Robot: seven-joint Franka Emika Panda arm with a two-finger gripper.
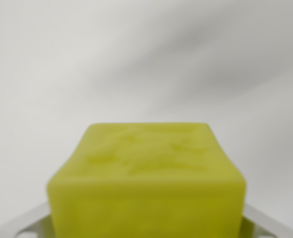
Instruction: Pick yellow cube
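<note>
The yellow cube (146, 173) fills the lower middle of the wrist view, very close and out of focus, with a faint raised pattern on its top face. My gripper (146, 229) is shut on it. One white finger (25, 224) shows at the cube's lower left corner and the other at its lower right, both pressed against its sides. The cube's underside and the fingertips are cut off by the bottom edge of the picture.
Behind the cube lies a plain white surface (136, 59), blurred, with soft grey shadow bands running across the upper right. Nothing else shows in the view.
</note>
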